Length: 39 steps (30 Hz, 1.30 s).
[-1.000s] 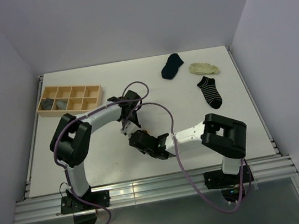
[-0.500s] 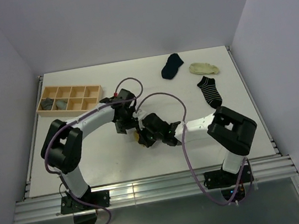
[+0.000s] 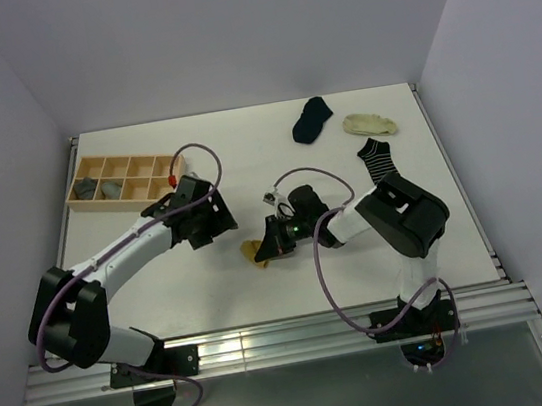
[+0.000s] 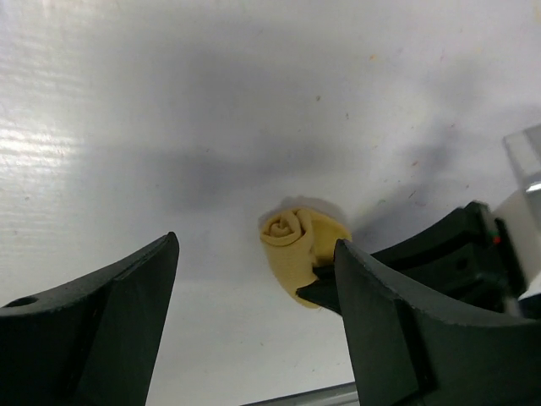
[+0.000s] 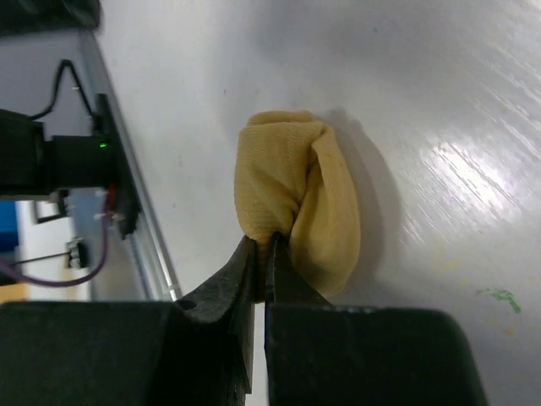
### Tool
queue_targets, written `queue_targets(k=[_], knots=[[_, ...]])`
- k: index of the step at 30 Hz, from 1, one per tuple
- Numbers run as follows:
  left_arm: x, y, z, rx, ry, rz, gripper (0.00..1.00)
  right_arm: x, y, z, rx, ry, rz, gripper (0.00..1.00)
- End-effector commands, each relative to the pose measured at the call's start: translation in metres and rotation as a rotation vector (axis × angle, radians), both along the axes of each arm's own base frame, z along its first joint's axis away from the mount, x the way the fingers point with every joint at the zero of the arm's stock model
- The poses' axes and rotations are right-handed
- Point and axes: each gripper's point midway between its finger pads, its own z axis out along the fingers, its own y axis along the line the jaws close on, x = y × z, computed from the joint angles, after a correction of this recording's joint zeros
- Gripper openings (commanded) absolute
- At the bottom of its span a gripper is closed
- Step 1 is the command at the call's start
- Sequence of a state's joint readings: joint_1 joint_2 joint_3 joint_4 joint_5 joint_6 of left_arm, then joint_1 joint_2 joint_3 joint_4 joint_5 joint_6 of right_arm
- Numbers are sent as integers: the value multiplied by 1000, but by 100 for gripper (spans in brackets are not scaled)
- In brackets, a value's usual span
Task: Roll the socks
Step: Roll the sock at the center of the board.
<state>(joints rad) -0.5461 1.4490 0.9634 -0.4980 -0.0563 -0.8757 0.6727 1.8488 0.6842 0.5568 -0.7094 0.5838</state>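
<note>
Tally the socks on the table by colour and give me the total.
Mustard-yellow sock: 1, rolled, pinched by the right tool
Navy sock: 1
Cream sock: 1
Striped sock: 1
Grey: 2, darker grey sock and lighter grey sock, both in the tray
Total: 6

Cannot make out most of the yellow sock (image 3: 251, 254) from above, tucked under the right gripper (image 3: 264, 251). Too small to name: two grey lumps (image 3: 109, 189) in the tray's (image 3: 134, 159) left compartments, perhaps rolled socks. Cannot follow the fingers (image 4: 93, 330) of the left gripper (image 4: 255, 242) past its wrist view's bottom edge.
</note>
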Motion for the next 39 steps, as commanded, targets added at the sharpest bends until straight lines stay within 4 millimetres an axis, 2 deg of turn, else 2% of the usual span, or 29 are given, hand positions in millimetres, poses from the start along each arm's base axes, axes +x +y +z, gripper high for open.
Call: queue_targets(k=[1, 6, 9, 16, 19, 21, 22, 23, 25, 26, 28, 29, 31, 32, 33, 34, 35, 36, 37, 39], knots=[[-6, -18, 4, -101, -25, -4, 78, -17, -12, -11, 43, 182, 10, 0], [-22, -45, -8, -125, 3, -42, 77, -13, -17, -24, 72, 278, -27, 0], [-26, -53, -17, -115, 24, -51, 76, -9, -21, -30, 68, 302, -48, 0], [-26, -47, -46, -33, 68, -34, 70, -3, -25, -39, 23, 301, -69, 0], [-26, -48, -56, -10, 96, -41, 63, -3, -26, -41, 11, 304, -74, 0], [-28, -46, -62, 7, 114, -48, 53, -2, -25, -41, 11, 298, -73, 0], [-28, -46, -63, 16, 118, -48, 48, -2, -26, -41, 9, 300, -75, 0], [-28, -44, -68, 32, 126, -52, 38, -2, -26, -41, 5, 293, -75, 0], [-29, -42, -72, 60, 144, -65, 30, 0, -26, -38, 3, 278, -78, 0], [-31, -41, -79, 81, 164, -72, 21, 1, -27, -38, -1, 266, -77, 0], [-30, -41, -80, 106, 182, -89, 11, 4, -28, -36, -12, 238, -86, 3], [-31, -40, -83, 120, 194, -95, 0, 5, -28, -30, -13, 212, -84, 5], [-29, -38, -81, 153, 207, -112, 0, 7, -33, -29, -44, 181, -108, 14], [-29, -37, -80, 169, 210, -123, 0, 12, -34, -17, -44, 124, -113, 19], [-28, -36, -79, 181, 211, -129, 0, 18, -37, -17, -72, 89, -141, 31], [-27, -36, -77, 191, 213, -136, 0, 20, -39, -15, -97, 63, -150, 35], [-27, -34, -76, 211, 226, -147, 0, 18, -42, -15, -140, 37, -135, 38], [-27, -34, -75, 217, 228, -154, 0, 21, -42, -4, -149, -11, -142, 41], [-25, -36, -75, 222, 235, -163, 0, 26, -48, -5, -205, -46, -178, 42], [-28, -34, -76, 246, 257, -185, 0, 29, -46, 10, -243, -163, -185, 43]])
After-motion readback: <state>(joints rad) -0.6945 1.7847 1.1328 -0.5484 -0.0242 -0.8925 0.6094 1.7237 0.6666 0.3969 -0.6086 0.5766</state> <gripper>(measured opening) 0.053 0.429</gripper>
